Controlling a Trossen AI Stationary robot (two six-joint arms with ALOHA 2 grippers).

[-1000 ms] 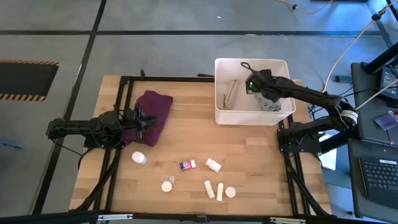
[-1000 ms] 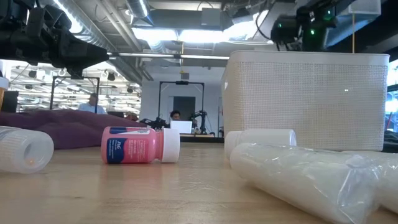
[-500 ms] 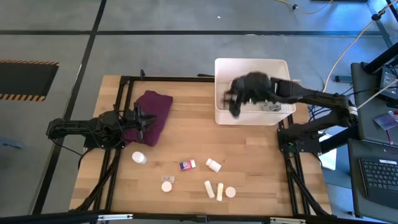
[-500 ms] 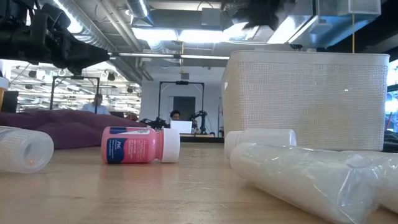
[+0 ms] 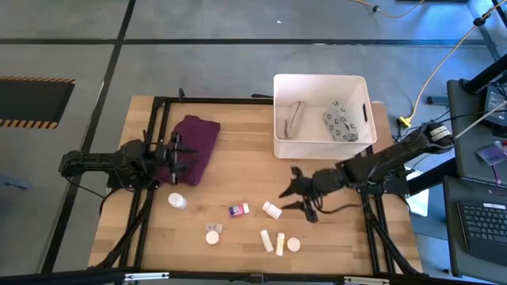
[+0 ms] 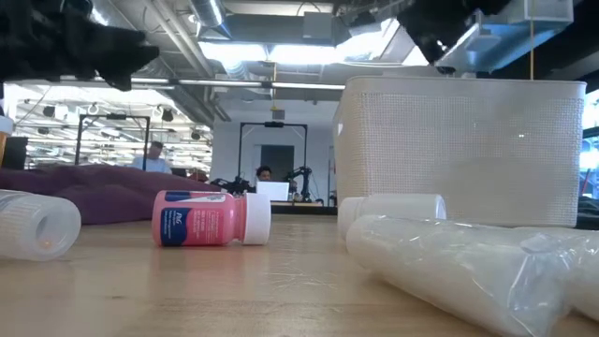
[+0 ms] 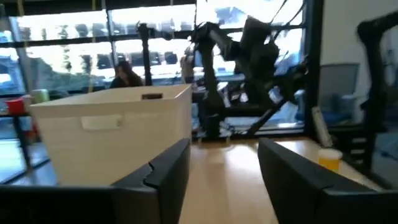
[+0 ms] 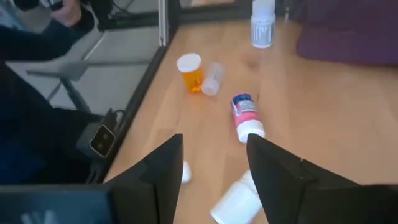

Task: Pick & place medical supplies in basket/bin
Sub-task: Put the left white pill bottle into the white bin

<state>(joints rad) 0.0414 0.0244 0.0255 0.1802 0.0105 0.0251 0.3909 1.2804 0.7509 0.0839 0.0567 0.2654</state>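
Apparently open right gripper (image 5: pixel 295 194) above table (image 5: pixel 238 158)

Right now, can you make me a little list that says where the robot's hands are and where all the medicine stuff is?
right gripper: open, high over the table next to a white bottle
left gripper: open, waiting over the purple cloth
basket: holds a grey patterned pouch and one more item
pink bottle: lying on its side on the table
other supplies: several small white items, not yet in the basket
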